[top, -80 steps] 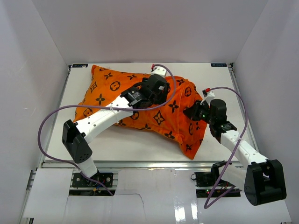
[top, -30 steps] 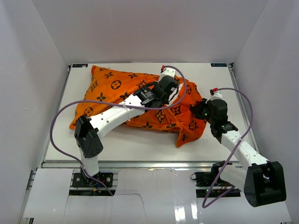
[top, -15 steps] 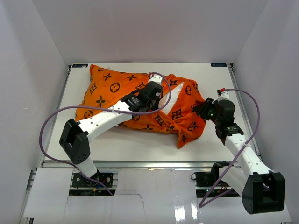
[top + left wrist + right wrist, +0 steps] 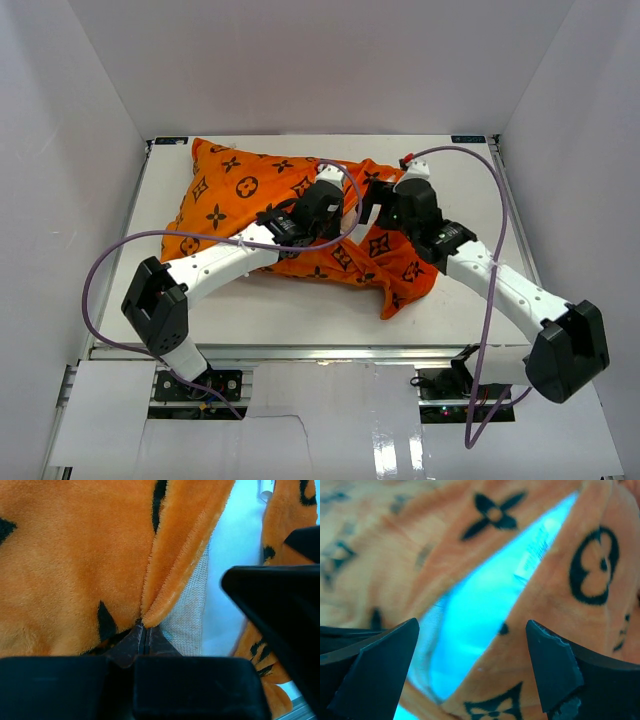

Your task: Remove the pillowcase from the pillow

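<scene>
We judge the task to be at an early stage. The pillowcase covers nearly all of the pillow, and the whole bundle lies on the tabletop.

What is done, as far as we can see, is that the opening of the cover stands parted. 1 narrow strip of white shows in it, with orange plush along both sides. Away from the opening, the pillow is hidden inside the cover.

The left jaws are closed tight on a fold of the orange edge just beside the opening, on the side where the bulk of the pillow lies. The left wrist view shows the plush pinched between them, and a pale woven lining shows between that fold and the white.

The right jaws stand wide and hold nothing, directly over the opening. Their 2 dark fingers frame the white strip. Something like a small tag sits toward the far end of the opening, but it is too blurred for us to be sure.

On the side of the opening away from the left jaws, the cover looks slack.

Almost everything is left to do. In our judgement the white pillow must be gripped through the opening. Then the cover must be drawn off along its full length until the 2 lie apart.
</scene>
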Available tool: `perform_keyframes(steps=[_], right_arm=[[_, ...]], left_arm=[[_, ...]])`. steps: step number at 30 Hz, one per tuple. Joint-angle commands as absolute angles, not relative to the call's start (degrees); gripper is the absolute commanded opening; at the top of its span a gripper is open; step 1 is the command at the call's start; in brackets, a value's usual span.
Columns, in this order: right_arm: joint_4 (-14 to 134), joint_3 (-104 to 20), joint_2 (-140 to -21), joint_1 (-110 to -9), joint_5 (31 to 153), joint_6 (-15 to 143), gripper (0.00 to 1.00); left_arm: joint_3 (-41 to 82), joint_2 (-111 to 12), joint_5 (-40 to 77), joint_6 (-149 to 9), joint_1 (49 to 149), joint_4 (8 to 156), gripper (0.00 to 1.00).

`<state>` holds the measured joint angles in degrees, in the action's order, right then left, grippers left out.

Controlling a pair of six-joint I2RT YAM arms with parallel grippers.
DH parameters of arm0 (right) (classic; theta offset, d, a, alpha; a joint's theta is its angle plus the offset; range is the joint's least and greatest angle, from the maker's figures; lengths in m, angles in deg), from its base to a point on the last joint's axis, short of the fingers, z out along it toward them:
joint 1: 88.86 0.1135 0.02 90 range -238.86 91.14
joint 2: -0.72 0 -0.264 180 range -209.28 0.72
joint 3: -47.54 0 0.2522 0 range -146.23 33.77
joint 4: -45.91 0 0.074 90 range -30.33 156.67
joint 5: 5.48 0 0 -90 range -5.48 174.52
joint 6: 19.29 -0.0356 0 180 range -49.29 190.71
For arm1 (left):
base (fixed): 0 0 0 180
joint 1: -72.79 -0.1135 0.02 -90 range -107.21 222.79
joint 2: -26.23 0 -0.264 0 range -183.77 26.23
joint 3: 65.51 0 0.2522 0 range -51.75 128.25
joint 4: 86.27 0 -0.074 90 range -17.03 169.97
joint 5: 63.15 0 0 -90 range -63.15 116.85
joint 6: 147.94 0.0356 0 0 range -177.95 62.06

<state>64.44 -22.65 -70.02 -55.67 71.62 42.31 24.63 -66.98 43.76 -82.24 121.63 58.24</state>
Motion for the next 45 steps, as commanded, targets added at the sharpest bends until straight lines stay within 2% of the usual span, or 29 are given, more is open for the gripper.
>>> perform_keyframes(steps=[1,7,11,14,18,24,27,28,29,30,31,32,33,35,42,45], right_arm=[[71.44,-23.98,-73.44,-54.15,60.1,40.92,0.93],[73.12,-18.62,-72.84,-54.67,52.97,40.56,0.85],[73.64,-16.06,-71.62,-57.22,53.67,41.01,0.59],[74.08,-14.31,-69.16,-58.97,52.97,41.09,0.58],[74.61,-13.51,-67.31,-60.3,53.93,42.23,0.6],[69.97,-9.56,-68.36,-61.79,61.04,42.94,0.6],[65.93,-7.11,-68.1,-61.97,65.27,42.5,0.49],[65.21,-6.57,-67.83,-61.97,66.32,42.41,0.39],[64.6,-6.31,-67.14,-61.97,66.85,42.41,0.35],[63.63,-5.87,-66.69,-61.97,67.64,42.41,0.24],[63.1,-5.6,-66.08,-61.97,68.08,42.32,0.18],[62.31,-5.17,-64.68,-61.97,68.52,42.32,0.13],[61.52,-4.64,-63.8,-61.97,68.96,42.15,0.08],[60.29,-2.97,-61.17,-61.97,69.49,41.71,0.08],[54.49,1.78,-56.15,-62.06,69.14,39.69,0.08],[53.43,2.83,-55.09,-62.14,69.49,38.72,0.08]], left_arm=[[23.13,-64.48,43.37,-83.78,121.66,57.74,0.0],[22.6,-63.42,46.27,-85.36,121.04,55.98,0.0],[21.55,-61.58,47.42,-86.16,120.52,55.54,0.0],[21.81,-60.88,47.68,-86.42,119.55,54.66,0.0],[22.34,-59.73,48.38,-86.42,119.11,53.52,0.0],[23.04,-59.46,48.04,-86.33,118.93,52.73,0.0],[24.09,-59.99,45.66,-85.81,118.93,52.55,0.0],[24.53,-60.26,45.14,-85.72,118.93,52.55,0.0],[25.67,-60.34,43.39,-84.59,118.93,52.46,0.02],[26.64,-60.43,42.07,-83.88,119.02,52.2,0.18],[27.95,-60.43,41.01,-83.09,119.11,51.85,0.18],[31.36,-60.43,39.09,-81.52,119.54,50.89,0.37],[33.39,-60.61,38.37,-80.72,119.98,50.45,0.47],[37.79,-61.57,36.88,-79.22,121.47,49.13,0.61],[57.02,-73.25,20.19,-78.69,122.97,47.63,0.64],[61.17,-80.35,18.77,-78.42,124.2,45.96,0.65]])
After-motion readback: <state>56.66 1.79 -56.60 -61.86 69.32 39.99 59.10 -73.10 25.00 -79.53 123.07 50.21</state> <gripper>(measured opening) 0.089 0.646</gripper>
